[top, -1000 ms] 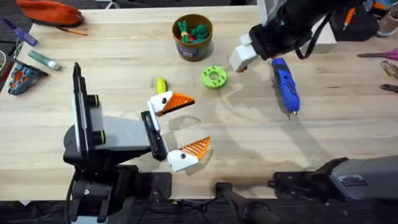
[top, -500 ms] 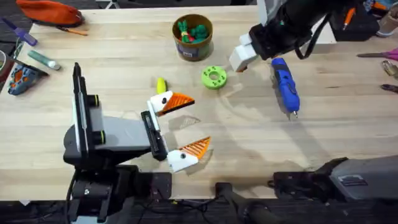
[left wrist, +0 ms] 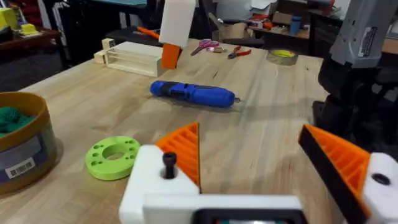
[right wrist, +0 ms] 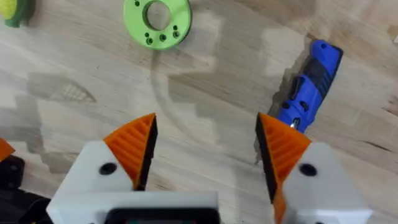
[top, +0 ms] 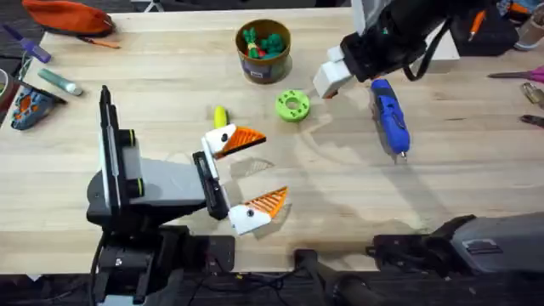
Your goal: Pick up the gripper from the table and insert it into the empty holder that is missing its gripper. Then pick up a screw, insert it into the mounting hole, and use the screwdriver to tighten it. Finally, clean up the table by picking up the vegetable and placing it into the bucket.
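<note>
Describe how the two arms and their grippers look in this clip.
Both grippers, left gripper and right gripper, have white angular finger mounts with orange ribbed triangular pads and a black screw in each. The arm links are black and grey; a black cable loops along the right arm.

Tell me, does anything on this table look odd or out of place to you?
Nothing looks spilled or broken. The blue screwdriver lies flat on the bare wood near the right gripper, and a small yellow corn cob sits loose beside the left gripper, while other toy vegetables are already in the brown bucket.
</note>
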`<state>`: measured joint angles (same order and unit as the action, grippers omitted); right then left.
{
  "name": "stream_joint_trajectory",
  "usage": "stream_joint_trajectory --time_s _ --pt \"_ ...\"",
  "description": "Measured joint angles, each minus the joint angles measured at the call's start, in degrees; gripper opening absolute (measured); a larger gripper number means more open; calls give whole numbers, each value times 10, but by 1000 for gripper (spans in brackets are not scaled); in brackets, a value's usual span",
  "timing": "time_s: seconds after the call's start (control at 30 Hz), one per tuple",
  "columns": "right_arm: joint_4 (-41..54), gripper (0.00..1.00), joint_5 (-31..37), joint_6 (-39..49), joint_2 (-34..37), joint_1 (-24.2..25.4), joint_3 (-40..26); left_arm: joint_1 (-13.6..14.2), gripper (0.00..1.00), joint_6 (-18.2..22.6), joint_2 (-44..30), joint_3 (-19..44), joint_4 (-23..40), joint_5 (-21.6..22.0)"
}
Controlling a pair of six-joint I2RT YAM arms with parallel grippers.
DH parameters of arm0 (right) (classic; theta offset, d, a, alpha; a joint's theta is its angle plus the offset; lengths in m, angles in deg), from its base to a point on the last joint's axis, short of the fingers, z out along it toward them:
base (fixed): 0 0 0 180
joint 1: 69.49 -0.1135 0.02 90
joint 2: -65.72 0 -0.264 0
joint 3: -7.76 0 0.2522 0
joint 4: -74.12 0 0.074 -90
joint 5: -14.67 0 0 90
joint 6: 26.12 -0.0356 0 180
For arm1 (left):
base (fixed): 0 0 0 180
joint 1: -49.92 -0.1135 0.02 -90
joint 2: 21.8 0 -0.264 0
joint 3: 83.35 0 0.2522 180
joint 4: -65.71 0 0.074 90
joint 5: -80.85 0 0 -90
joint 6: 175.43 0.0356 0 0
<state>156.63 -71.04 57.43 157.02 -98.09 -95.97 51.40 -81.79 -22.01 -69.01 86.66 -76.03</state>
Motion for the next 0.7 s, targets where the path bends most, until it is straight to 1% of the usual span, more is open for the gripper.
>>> stream_joint_trajectory --time_s 0.23,0.3,0.37,0.4,0.43,0.47,0.5,0.53,0.6,0.63,0.67,0.7 --pt "0 873 0 0 0 0 0 0 984 0 0 0 0 0" --pt "0 873 0 0 0 0 0 0 955 0 0 0 0 0" --pt "0 872 0 0 0 0 0 0 896 0 0 0 0 0" --pt "0 873 0 0 0 0 0 0 847 0 0 0 0 0" --pt "0 870 0 0 0 0 0 0 742 1 0 0 0 0" --pt "0 872 0 0 0 0 0 0 666 2 0 0 0 0" --pt "0 872 0 0 0 0 0 0 618 2 0 0 0 0" --pt "0 872 0 0 0 0 0 0 547 2 0 0 0 0" --pt "0 873 0 0 0 0 0 0 332 4 0 0 0 -1" --pt "0 874 0 0 0 0 0 0 253 4 0 0 0 -2" --pt "0 872 0 0 0 0 0 0 200 4 0 0 0 -2" --pt "0 873 0 0 0 0 0 0 182 4 0 0 0 -2"
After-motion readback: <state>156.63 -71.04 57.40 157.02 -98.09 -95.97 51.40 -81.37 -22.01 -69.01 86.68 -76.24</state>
